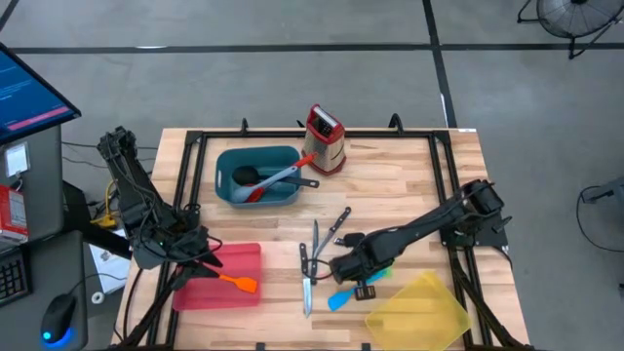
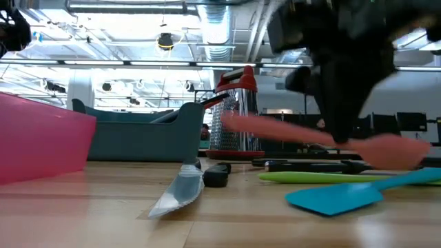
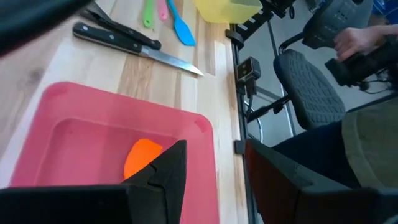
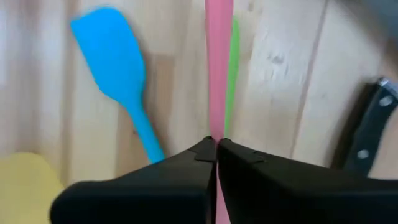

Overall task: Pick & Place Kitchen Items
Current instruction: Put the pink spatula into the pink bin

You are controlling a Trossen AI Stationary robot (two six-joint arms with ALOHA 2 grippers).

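1. Across the table (image 1: 409,185), the teal tray (image 1: 226,161) holds a ladle (image 1: 246,176) and spoons, the red tray (image 1: 205,291) an orange spatula (image 1: 243,284).
2. Knives (image 1: 314,249), blue spatula (image 4: 115,59) and green utensil (image 4: 232,59) lie unsorted by the yellow tray (image 1: 419,310).
3. My right gripper (image 4: 212,152) pinches the pink utensil (image 4: 219,62); my left gripper (image 3: 208,165), spread, hovers above the red tray.

Grater (image 1: 325,139) – table (image 1: 409,195) rear edge | spatula (image 1: 241,283) – in front-left tray (image 1: 219,277) | knives (image 1: 309,263) – centre front
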